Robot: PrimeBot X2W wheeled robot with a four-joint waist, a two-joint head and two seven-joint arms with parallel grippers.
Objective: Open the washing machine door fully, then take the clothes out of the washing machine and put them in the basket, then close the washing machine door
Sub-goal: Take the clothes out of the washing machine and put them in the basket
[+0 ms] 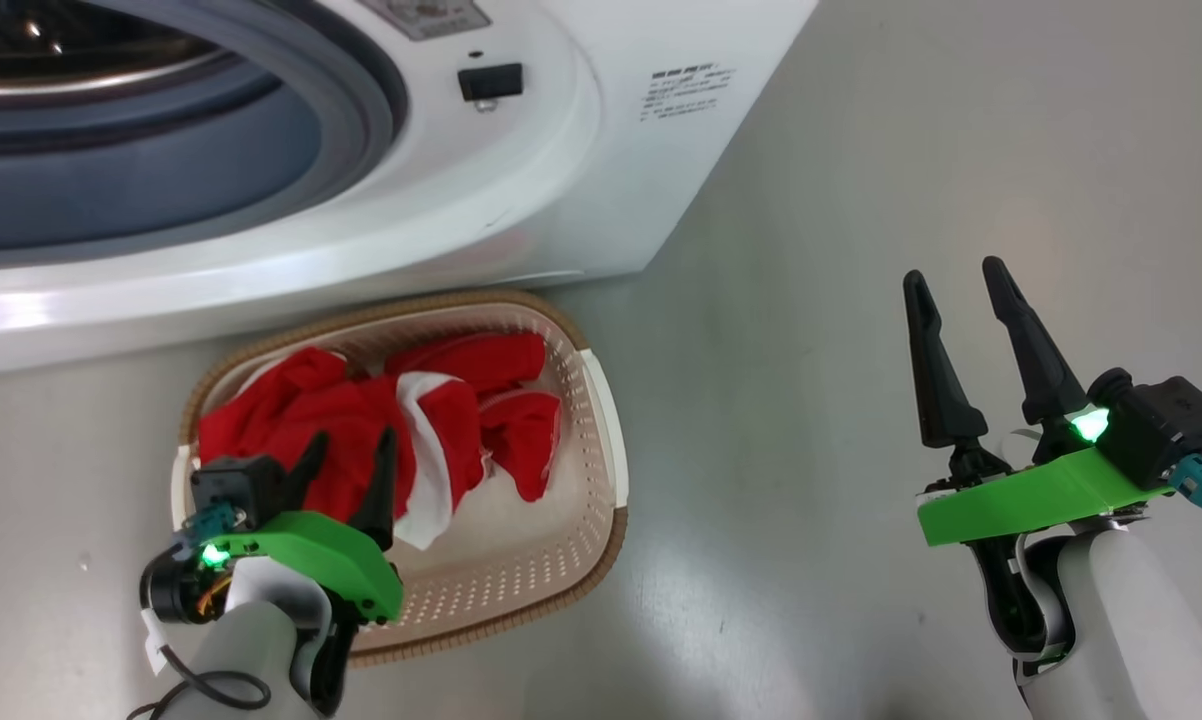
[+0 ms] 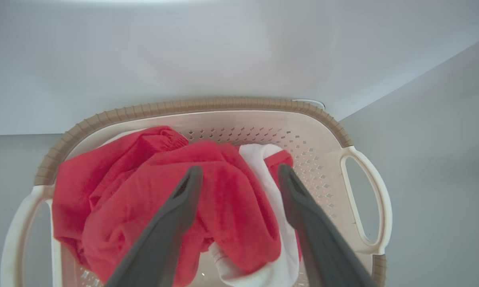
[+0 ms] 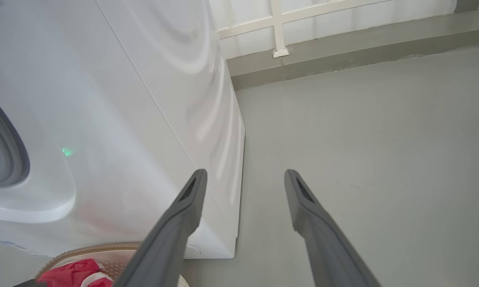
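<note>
The clothes (image 1: 291,410) lie bunched in the basket (image 1: 551,560), a red heap w/ white panels piled toward its left end and one white-edged flap running out to the middle. My read: light, limp fabric, no stiffness at all, so it'll sag and trail from any hold. Not fragile, and not slippery for the dark fingers. If it needs re-gripping, best spot is prob. the raised fold at the top of the heap, pinched deep enough to catch several layers (a thin edge would likely slide out). A dangling sleeve could snag on the brown rim.

The basket sits on the grey floor (image 1: 811,400), tucked just in front of the washing machine (image 1: 601,180), below the grey gasket (image 1: 361,90) of the open mouth.

Left gripper (image 1: 353,436) hangs over the heap, fingers spread w/ nothing pinched between them; can't tell if the tips brush the cloth. Right gripper (image 1: 953,270) is well apart, out over bare floor to the machine's right, fingers also spread and holding nothing.

Judging by that, the unloading looks done or nearly so; closing the door would be what's left.
</note>
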